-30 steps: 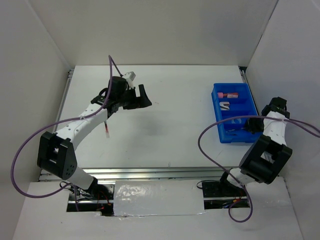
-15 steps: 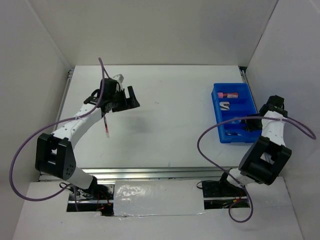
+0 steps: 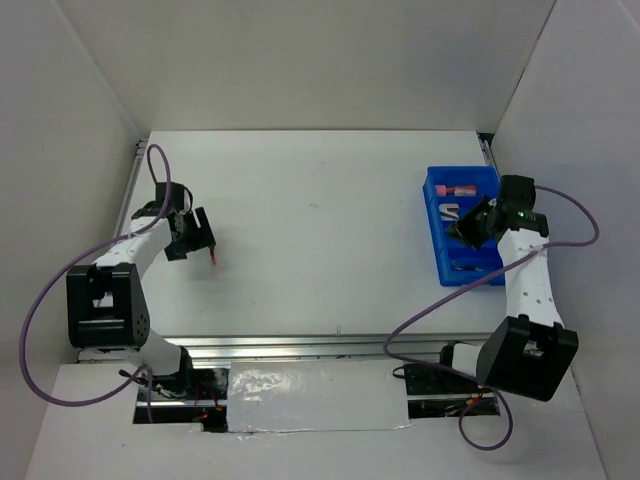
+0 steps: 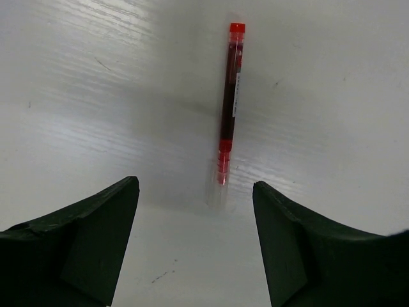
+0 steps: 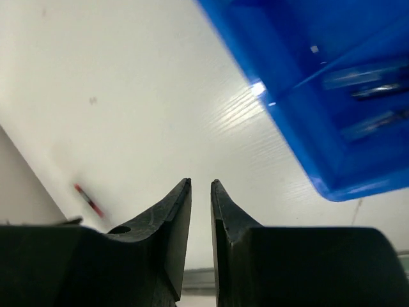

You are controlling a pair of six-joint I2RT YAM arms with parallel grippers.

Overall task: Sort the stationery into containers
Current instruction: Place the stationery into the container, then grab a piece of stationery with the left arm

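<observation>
**Item 1. Thin red pen with clear cap end** (image 4: 229,102). It lies flat on the white table (image 3: 330,230) at the left side, well apart from the bin. It is the only loose piece I can see.

**Item 2. Left gripper** (image 4: 195,187). Jaws wide apart and empty. It hovers just over the pen's clear end, with the barrel running away from it in line with the gap.

**Item 3. Right gripper** (image 5: 200,182). Jaws almost together with a narrow slit between them, nothing held. It hangs above the bin's left wall.

**Item 4. Bright blue rectangular plastic bin with low walls** (image 3: 433,225). It sits at the right side. A pink tube (image 3: 462,189) lies in the far compartment, and blurred dark pens (image 5: 364,77) in another.

**Step in hand.** I judge this to be the pick-up of the red pen.

**Next move.** I would push forward to mid-barrel, lower to the table, and close across the barrel. The bin is a long carry to the right, and a thin pen may roll as the jaws meet it.
</observation>
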